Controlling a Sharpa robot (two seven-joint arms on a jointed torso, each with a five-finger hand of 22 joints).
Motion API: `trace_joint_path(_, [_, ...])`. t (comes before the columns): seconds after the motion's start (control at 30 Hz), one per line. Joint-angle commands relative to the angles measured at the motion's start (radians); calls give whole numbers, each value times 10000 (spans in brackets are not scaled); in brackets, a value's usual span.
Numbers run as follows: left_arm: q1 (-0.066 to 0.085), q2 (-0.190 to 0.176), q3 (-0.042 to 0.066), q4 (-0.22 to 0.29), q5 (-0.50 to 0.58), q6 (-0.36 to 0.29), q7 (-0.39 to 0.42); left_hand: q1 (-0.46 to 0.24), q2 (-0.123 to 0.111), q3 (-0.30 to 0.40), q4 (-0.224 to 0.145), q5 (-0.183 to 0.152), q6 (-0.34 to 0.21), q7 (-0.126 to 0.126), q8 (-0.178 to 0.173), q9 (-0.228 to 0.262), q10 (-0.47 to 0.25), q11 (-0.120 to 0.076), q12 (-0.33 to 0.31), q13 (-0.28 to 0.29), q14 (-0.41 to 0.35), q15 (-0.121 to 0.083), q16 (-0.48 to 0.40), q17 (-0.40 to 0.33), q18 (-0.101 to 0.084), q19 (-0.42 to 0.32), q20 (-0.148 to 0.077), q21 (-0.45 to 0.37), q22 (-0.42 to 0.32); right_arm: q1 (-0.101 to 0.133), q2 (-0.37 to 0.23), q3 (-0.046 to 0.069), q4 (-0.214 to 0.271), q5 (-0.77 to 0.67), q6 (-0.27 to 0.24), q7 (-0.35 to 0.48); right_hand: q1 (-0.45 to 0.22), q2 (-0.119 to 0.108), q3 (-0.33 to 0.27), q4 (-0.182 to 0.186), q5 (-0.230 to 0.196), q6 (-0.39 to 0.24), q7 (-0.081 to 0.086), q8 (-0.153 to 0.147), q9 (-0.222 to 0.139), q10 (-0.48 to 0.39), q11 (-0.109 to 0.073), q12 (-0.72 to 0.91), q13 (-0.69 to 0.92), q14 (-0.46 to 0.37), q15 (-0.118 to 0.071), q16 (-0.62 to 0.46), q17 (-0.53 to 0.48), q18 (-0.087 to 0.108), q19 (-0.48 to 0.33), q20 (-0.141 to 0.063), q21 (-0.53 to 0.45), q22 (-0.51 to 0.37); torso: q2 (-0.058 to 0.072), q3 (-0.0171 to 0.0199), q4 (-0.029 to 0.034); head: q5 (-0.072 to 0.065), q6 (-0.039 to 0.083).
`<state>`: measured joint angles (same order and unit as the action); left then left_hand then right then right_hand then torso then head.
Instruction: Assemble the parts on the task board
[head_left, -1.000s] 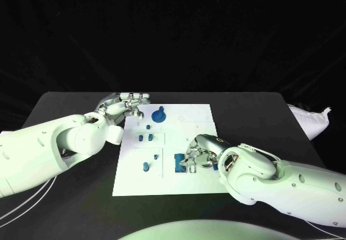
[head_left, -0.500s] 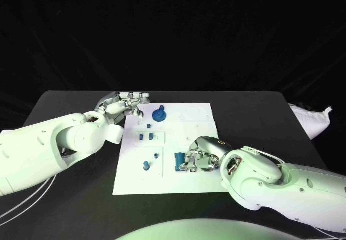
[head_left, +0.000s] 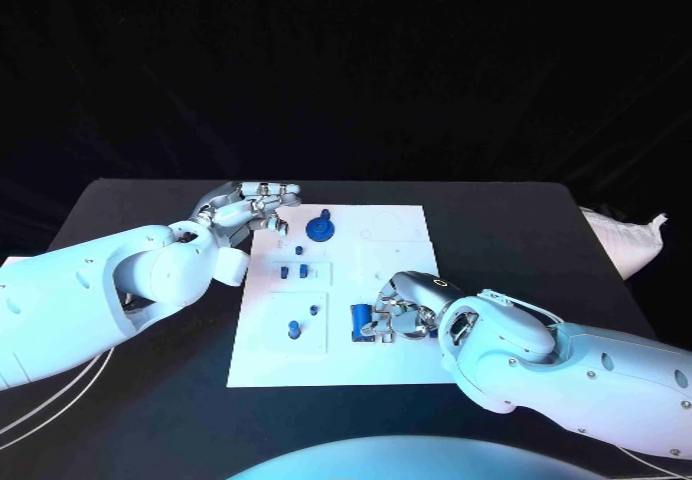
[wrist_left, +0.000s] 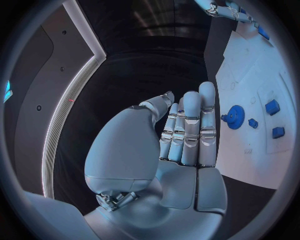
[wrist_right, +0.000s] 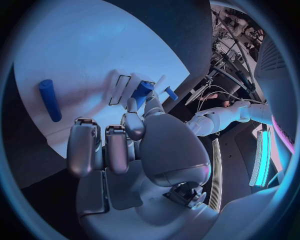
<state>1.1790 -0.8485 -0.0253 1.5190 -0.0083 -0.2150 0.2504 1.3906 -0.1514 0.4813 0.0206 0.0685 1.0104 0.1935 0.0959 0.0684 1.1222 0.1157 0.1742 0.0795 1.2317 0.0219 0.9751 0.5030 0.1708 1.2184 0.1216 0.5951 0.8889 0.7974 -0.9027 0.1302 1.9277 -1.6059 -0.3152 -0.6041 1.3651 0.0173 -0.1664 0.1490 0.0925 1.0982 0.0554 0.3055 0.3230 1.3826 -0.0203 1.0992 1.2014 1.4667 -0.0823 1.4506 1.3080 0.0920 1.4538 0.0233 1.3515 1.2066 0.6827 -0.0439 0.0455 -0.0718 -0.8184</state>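
The white task board (head_left: 378, 355) lies mid-table. My right hand (head_left: 407, 310) hovers low over its near middle, fingers curled. Thumb and a fingertip are at the side of a blue block (head_left: 358, 318), which the right wrist view shows at the thumb tip (wrist_right: 142, 90). A blue cylinder (wrist_right: 49, 100) lies flat on the board beside that hand. A blue gear (head_left: 319, 230) sits at the far end, two small blue pieces (head_left: 293, 271) stand in slots, and a blue peg (head_left: 296, 331) is near the left edge. My left hand (head_left: 254, 208) rests at the board's far left corner, fingers straight and holding nothing.
A white cloth bundle (head_left: 623, 238) lies at the table's right edge. Bare black table (head_left: 144, 400) flanks the board on both sides. In the left wrist view the gear (wrist_left: 235, 117) and small pieces (wrist_left: 272, 106) lie just past my left hand (wrist_left: 184, 135).
My right hand has shifted slightly toward the board's left, and the blue block at its fingertips looks the same as before. The left hand has stayed put.
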Motion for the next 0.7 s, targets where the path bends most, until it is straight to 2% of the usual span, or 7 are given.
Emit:
trace_joint_path(0.03, [2, 4, 4, 27, -43, 185, 31, 47, 23, 1, -41, -29, -68, -31, 57, -5, -67, -31, 49, 13, -40, -2, -15, -12, 118, -48, -16, -59, -12, -15, 40, -2, -45, -385, 230, -91, 44, 110, 69, -4, -32, 47, -29, 48, 14, 65, -30, 72, 0, 696, -72, 37, 745, -196, -1, -66, 61, 8, 0, -2, -21, 13, -28])
trace_joint_path(0.13, [2, -2, 4, 32, -43, 187, 27, 47, 23, 1, -41, -29, -68, -31, 57, -5, -67, -31, 49, 13, -40, -2, -15, -12, 118, -48, -16, -59, -12, -15, 27, -1, -27, -422, -6, -91, 27, 163, 91, 5, 98, 41, -29, 49, 23, 71, -31, 75, 14, 695, -77, 34, 742, -198, 3, -72, 66, 18, -1, 0, -29, -1, -28])
trace_joint_path(0.27, [2, -16, 4, 35, -43, 191, 26, 47, 23, 1, -41, -29, -68, -31, 57, -5, -67, -31, 49, 13, -40, -2, -15, -12, 118, -48, -16, -59, -12, -17, -180, 4, 161, -76, -621, 53, -137, 137, 33, 99, 458, -47, 3, 3, 20, -5, -10, -107, -99, 690, -64, 18, 722, -188, -17, -74, 28, -37, -10, 9, -27, -14, -5])
trace_joint_path(0.43, [2, -39, 2, 43, -43, 192, 21, 50, 38, -11, -67, -31, -79, -22, 76, -4, -90, -23, 89, 14, -48, 2, -5, -31, 117, -42, -15, -69, -18, 12, -866, 50, 563, 914, -1165, 437, -133, 89, 24, 139, 844, -649, 245, -437, -153, -114, 172, -272, -181, 692, 65, 31, 751, -188, -43, 4, -10, -84, -23, -2, -31, -80, 9])
trace_joint_path(0.57, [2, -61, -4, 61, -43, 183, 22, 50, 38, -11, -67, -31, -79, -22, 76, -4, -90, -23, 89, 14, -48, 2, -5, -31, 117, -42, -15, -69, -18, 158, -1540, 77, 716, 1169, -1009, 408, 31, 108, 97, 80, 1015, -1016, 434, -842, -333, -193, 330, -336, -198, 694, 200, 41, 770, -186, -61, 120, -28, -103, -26, -9, -68, -142, 74])
trace_joint_path(0.63, [2, -64, -11, 83, -43, 183, 23, 43, 36, -17, -66, -33, -81, -21, 77, -4, -93, -21, 93, 13, -48, 3, -4, -33, 116, -42, -15, -70, -18, 222, -1854, 84, 688, 950, -641, 291, 56, 106, 108, 76, 1053, -1054, 471, -954, -397, -286, 367, -511, -319, 690, 236, 35, 764, -178, -77, 161, -49, -132, -37, -16, -117, -154, 94])
trace_joint_path(0.7, [2, -52, -19, 95, -43, 190, 23, 43, 36, -17, -66, -33, -81, -21, 77, -4, -93, -21, 93, 13, -48, 3, -4, -33, 116, -42, -15, -70, -18, 254, -2060, 87, 624, 643, -272, 220, 54, 125, 117, 88, 1066, -1014, 473, -972, -413, -331, 372, -602, -383, 686, 246, 27, 752, -174, -83, 175, -57, -143, -39, -18, -137, -159, 105])
